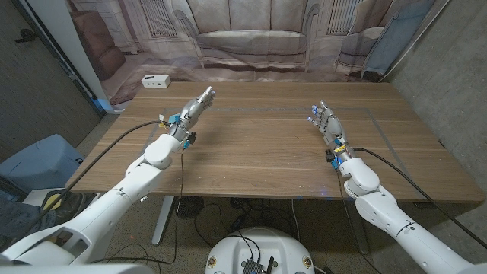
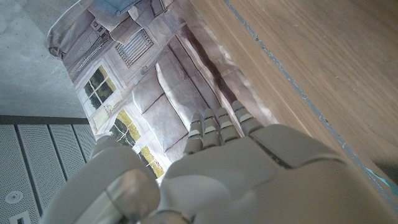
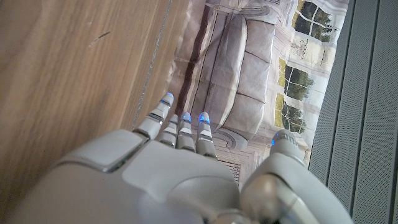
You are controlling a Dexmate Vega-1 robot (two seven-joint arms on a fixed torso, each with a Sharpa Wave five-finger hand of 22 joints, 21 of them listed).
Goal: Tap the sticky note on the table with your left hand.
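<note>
Now both hands hold nothing: left hand [image 1: 193, 108] with fingers straight over the desk [image 1: 259, 144], right hand [image 1: 326, 122] likewise.

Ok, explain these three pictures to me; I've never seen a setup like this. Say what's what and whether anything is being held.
This is a two-armed white robot at a long wooden table. The wide picture comes from a camera on its head, looking down. The other two come from cameras on its wrists, looking along the palm of each hand. The left hand and right hand each reach forward over the table with fingers extended, holding nothing. A small white box sits at the far left corner. A printed sofa backdrop hangs behind. I can't make out a sticky note.
</note>
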